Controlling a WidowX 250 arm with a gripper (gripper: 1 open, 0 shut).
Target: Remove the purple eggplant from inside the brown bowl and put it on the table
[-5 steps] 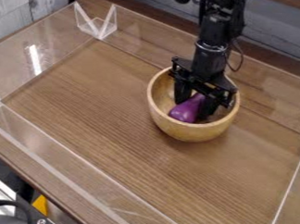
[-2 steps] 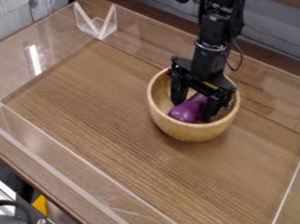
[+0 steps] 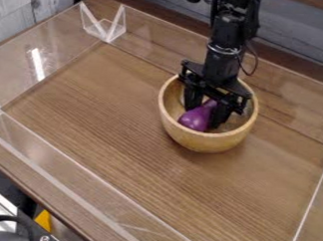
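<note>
Here the purple eggplant [image 3: 196,118] lies inside the brown bowl [image 3: 207,136], which sits on the tabletop [image 3: 111,111] toward its right side, near the far edge. The eggplant's long axis runs on a diagonal, from lower left to upper right in the view; its plump rounded end faces lower left, toward the bowl's near wall, while the other end is hidden behind the black fingers [image 3: 189,94]. Which end carries the stem cap cannot be made out. The pincer [image 3: 210,104] points straight down from the black arm [image 3: 231,35] into the bowl, its fingers straddling the eggplant on either side and closed against it, gripping the purple eggplant. The eggplant sits low, below the rim; whether it touches the bowl's floor cannot be told. Low clear plastic walls [image 3: 101,23] border the tabletop.
</note>
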